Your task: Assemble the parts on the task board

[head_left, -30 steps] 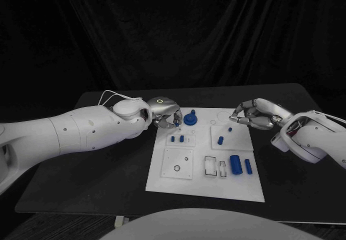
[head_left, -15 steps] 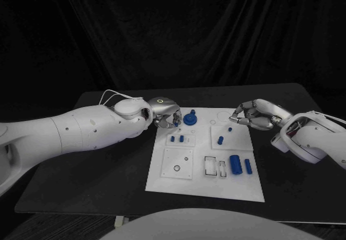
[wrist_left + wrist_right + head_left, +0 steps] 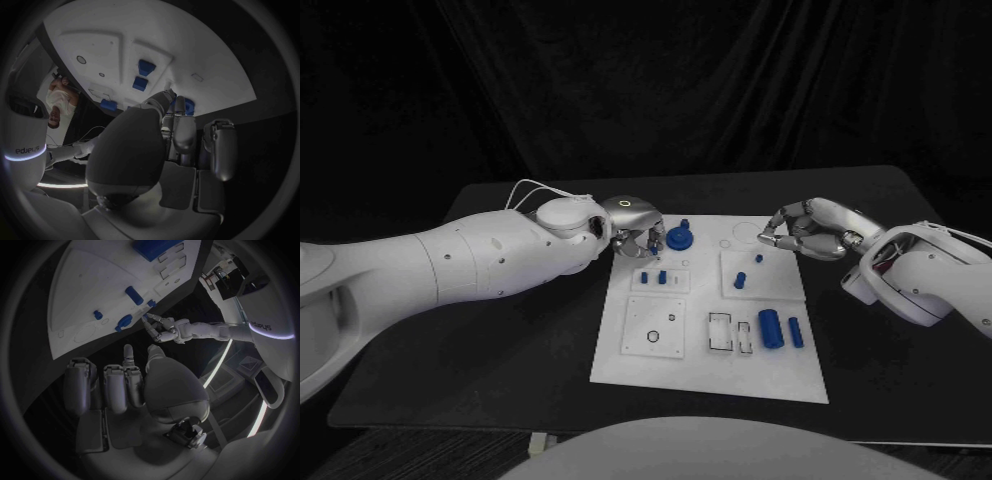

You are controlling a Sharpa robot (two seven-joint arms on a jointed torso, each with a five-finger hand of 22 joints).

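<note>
Board (image 3: 708, 370): white plate, blue parts (image 3: 772, 328) on it. Left hand (image 3: 635, 226) at far-left corner, grasp unclear. Right hand (image 3: 808, 229) at far-right edge, fingers curled, nothing held.

Left robot hand (image 3: 635, 226) fingertips' contact with the task board (image 3: 715, 360) unclear.
</note>
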